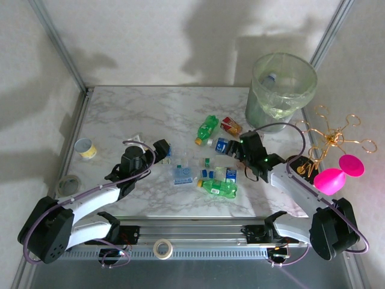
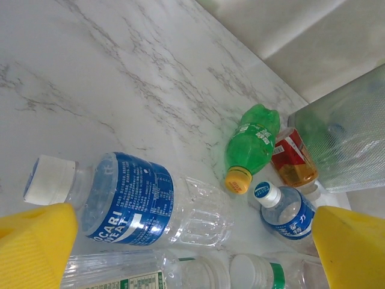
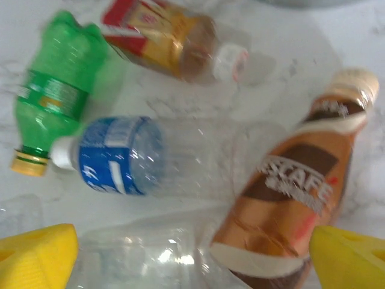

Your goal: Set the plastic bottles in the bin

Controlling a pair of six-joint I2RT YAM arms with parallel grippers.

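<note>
Loose plastic bottles (image 1: pixel 219 189) strewn mid marble table (image 1: pixel 132 108), none grasped.
Left gripper (image 1: pixel 161 149) released, jaws wide, over a clear blue-labelled bottle (image 2: pixel 129 201) lying flat, white cap leftward in the left wrist view. Green bottle (image 1: pixel 207 128) lying diagonally, yellow cap toward the arms. Right gripper (image 1: pixel 239 149) likewise released, over a slanted brown coffee bottle (image 3: pixel 289 198). Translucent green-lined bin (image 1: pixel 281 84) upright, far right.

The plastic bottles (image 1: pixel 220 189) are crowding the middle of the table (image 1: pixel 138 111), lying close together with little room between them. The table's far left is lying open. The bin (image 1: pixel 281 84) is blocking the far right corner, and a gold wire stand (image 1: pixel 331 139) is seemingly hemming in the right edge.
</note>
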